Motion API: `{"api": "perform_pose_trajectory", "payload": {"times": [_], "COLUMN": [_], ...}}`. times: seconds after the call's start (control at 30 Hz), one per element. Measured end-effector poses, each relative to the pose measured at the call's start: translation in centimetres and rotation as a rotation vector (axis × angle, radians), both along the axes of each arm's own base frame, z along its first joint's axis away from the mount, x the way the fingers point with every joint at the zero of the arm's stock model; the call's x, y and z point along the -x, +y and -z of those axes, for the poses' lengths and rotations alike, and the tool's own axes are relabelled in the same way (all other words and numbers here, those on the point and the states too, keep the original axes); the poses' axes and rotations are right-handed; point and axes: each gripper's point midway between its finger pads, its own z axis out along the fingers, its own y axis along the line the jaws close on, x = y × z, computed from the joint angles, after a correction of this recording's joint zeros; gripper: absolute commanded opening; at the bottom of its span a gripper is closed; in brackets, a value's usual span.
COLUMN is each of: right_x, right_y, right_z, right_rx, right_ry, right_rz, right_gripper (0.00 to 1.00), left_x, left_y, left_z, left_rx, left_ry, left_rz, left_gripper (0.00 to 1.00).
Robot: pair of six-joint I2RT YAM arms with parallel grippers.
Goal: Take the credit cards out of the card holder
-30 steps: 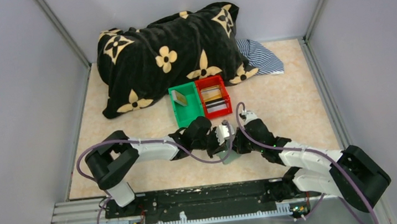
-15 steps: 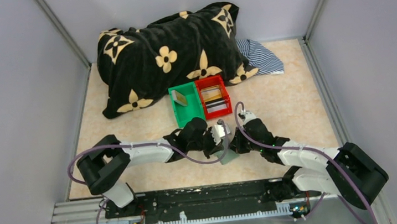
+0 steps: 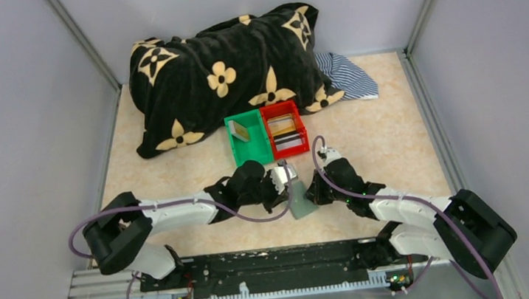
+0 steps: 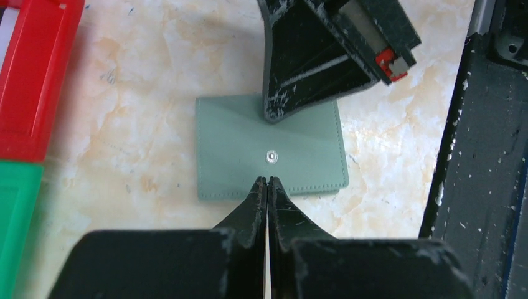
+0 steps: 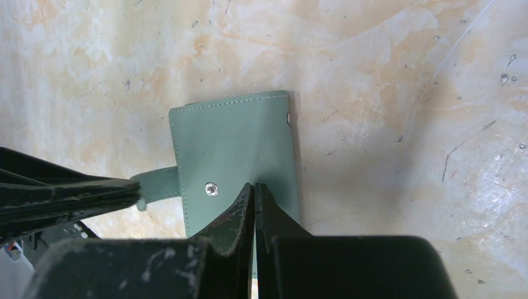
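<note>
Astride holder (image 3: pixel 301 203), flat with long axis crosswise: left gripper (image 4: pixel 268 182) at one long edge, right gripper (image 5: pixel 254 185) touching the opposite half, both pinched together, equally near.

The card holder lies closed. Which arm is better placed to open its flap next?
The left arm, probably. Its shut jaws meet the card holder at its edge beside the snap, where a tab sticks out. The right arm has shut jaws resting on the opposite side, better for pinning it.
</note>
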Motion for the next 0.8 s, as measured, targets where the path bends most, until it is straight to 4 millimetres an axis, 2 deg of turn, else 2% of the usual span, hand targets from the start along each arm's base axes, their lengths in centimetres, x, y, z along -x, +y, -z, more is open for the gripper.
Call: {"api": "perform_pose_trajectory", "payload": {"times": [0.3, 0.37, 0.43, 0.57, 0.67, 0.73, 0.8], "right_x": [-0.3, -0.3, -0.3, -0.4, -0.2, -0.3, -0.4], "right_y": [0.2, 0.1, 0.0, -0.7, -1.4, -1.6, -1.7], "right_z": [-0.1, -0.1, -0.2, -0.4, -0.8, -1.1, -1.4], "right_rx": [0.013, 0.025, 0.040, 0.089, 0.125, 0.143, 0.157], "right_ry": [-0.004, -0.002, -0.001, -0.004, -0.010, -0.015, -0.020], "right_rz": [-0.009, -0.013, -0.019, -0.020, -0.023, -0.027, -0.034], "right_gripper": [0.00, 0.00, 0.00, 0.00, 0.00, 0.00, 0.00], "left_x": [0.3, -0.1, -0.7, -1.6, -2.0, -2.4, -2.7], "left_y": [4.9, 5.9, 6.6, 7.5, 8.0, 8.3, 8.3], "left_z": [-0.7, -0.8, -0.9, -0.2, 0.8, 1.1, 0.8], "left_rx": [0.004, 0.000, -0.008, -0.035, -0.064, -0.068, -0.052], "left_ry": [-0.024, -0.036, -0.045, -0.038, -0.024, -0.016, -0.016], "left_rz": [-0.162, -0.219, -0.276, -0.365, -0.420, -0.462, -0.489], "left_gripper": [0.02, 0.08, 0.20, 0.27, 0.49, 0.72, 0.90]}}
